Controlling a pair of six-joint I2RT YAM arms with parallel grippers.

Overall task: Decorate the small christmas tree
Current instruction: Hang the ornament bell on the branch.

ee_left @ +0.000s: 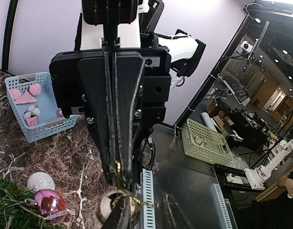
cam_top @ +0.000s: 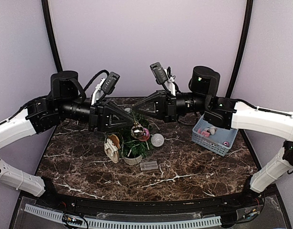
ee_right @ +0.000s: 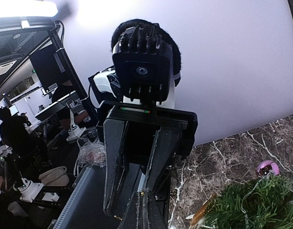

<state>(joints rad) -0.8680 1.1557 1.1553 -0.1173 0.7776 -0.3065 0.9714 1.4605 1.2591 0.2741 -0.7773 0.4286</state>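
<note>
White slotted cable duct [cam_top: 137, 222] runs along the near edge of the dark marble table [cam_top: 194, 167]. Small christmas tree [cam_top: 135, 147] stands at mid-table in a pale pot, directly below the two grippers, which are tip to tip. Right gripper [ee_left: 119, 182]: jaws fully closed, pinching the gold loop [ee_left: 119, 169] of a shiny bauble [ee_left: 106, 208] hanging above the tree. Left gripper [cam_top: 129, 121]: jaws narrowly apart by that loop; contact cannot be told. Pink bauble [ee_left: 47, 202] sits at the tree's edge, white ball [ee_left: 40, 181] just beside it. Blue basket [ee_left: 36, 125] stands apart, to the right.
</note>
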